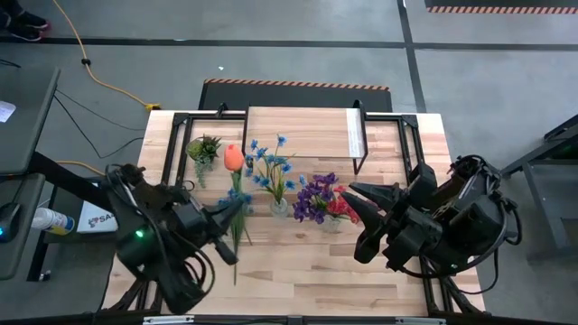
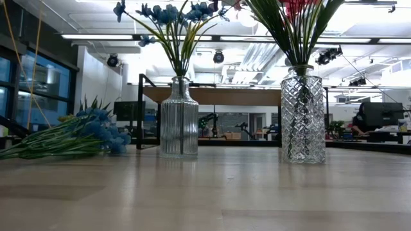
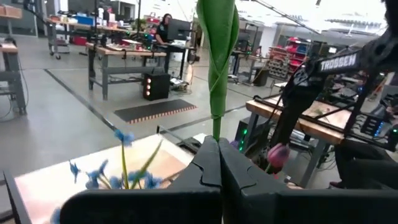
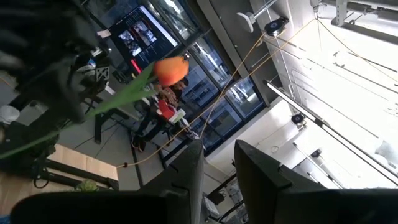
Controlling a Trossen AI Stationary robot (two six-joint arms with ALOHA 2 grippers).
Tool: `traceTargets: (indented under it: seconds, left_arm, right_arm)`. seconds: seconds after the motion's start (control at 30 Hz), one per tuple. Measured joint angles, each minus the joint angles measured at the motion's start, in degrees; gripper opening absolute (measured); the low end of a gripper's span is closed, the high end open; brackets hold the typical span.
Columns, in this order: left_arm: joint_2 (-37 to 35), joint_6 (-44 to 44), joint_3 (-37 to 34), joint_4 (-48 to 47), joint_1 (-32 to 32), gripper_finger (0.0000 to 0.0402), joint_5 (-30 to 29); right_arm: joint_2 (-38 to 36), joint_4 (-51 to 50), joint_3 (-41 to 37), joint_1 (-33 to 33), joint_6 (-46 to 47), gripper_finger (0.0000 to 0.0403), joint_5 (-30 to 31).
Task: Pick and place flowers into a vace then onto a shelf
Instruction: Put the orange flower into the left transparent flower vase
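Observation:
My left gripper (image 1: 237, 206) is shut on the green stem of an orange-bloomed flower (image 1: 233, 158), held in the air near the table's left side. A blue bunch (image 1: 271, 167) stands in a ribbed glass vase (image 2: 178, 119). Purple and red flowers (image 1: 323, 200) stand in a cut-glass vase (image 2: 302, 115). Another blue bunch (image 2: 77, 135) lies flat on the tabletop under my left arm. The shelf (image 1: 302, 131) stands at the far edge. My right gripper (image 1: 352, 200) hovers at the right, open, with nothing between its fingers (image 4: 255, 180). My left gripper pinches the flower's green stem (image 3: 215, 127), wrapped in a leaf, between its two shut fingers. The fingers come in level and lie across the stem. The stem rises above the fingers and the orange bloom (image 4: 171, 70) is clear of the table.
A small spiky potted plant (image 1: 203, 149) sits at the far left, beside the shelf's black legs. The two vases stand close together mid-table. Bare planks (image 1: 307, 271) stretch along the near edge. A person sits at a bench far off in the room (image 3: 166, 25).

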Motion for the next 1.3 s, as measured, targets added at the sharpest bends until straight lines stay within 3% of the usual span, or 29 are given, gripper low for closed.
traceTargets:
  seconds: [0.13, 0.3, 0.47, 0.57, 0.73, 0.87, 1.03, 1.17, 1.3]
  left_arm:
    - [-0.12, 14.4, 8.45, 2.54, -1.45, 0.002, -0.22]
    - [0.0, 43.11, 14.4, 18.49, -1.43, 0.002, -0.18]
    - [-0.33, 70.42, 15.06, 38.44, -1.45, 0.002, -0.06]
    - [-0.36, 82.04, 15.06, 49.11, -1.38, 0.002, 2.68]
    - [-0.39, 99.2, 15.04, 64.55, -1.4, 0.002, 11.99]
    - [-0.44, 105.89, 15.04, 69.67, -1.38, 0.002, 14.53]
    - [0.29, 103.96, 14.7, 68.13, -1.34, 0.002, 16.91]
    - [0.83, 102.72, 10.21, 71.32, -1.38, 0.002, 18.72]
    - [0.83, 106.85, 3.83, 81.02, -2.32, 0.002, 21.34]
  right_arm:
    - [0.0, 0.0, 0.0, 0.0, 0.0, 0.0083, 0.0]
    - [0.0, -0.02, 0.0, 0.0, 0.0, 0.0083, 0.04]
    - [0.0, -0.02, 0.0, -0.25, -0.01, 0.0083, -0.01]
    - [0.0, -0.02, 0.0, -0.76, -0.02, 0.0083, -0.03]
    - [0.0, -0.01, 0.0, -2.05, 0.02, 0.0083, 0.28]
    - [0.0, -0.02, 0.0, -2.29, 0.33, 0.0083, 1.39]
    - [0.0, -0.22, -0.02, -1.75, 0.39, 0.0083, 1.55]
    - [0.0, -0.87, 0.0, -1.44, 0.42, 0.0083, 1.6]
    - [0.0, -1.5, 0.0, -1.4, 0.42, 0.0083, 1.6]
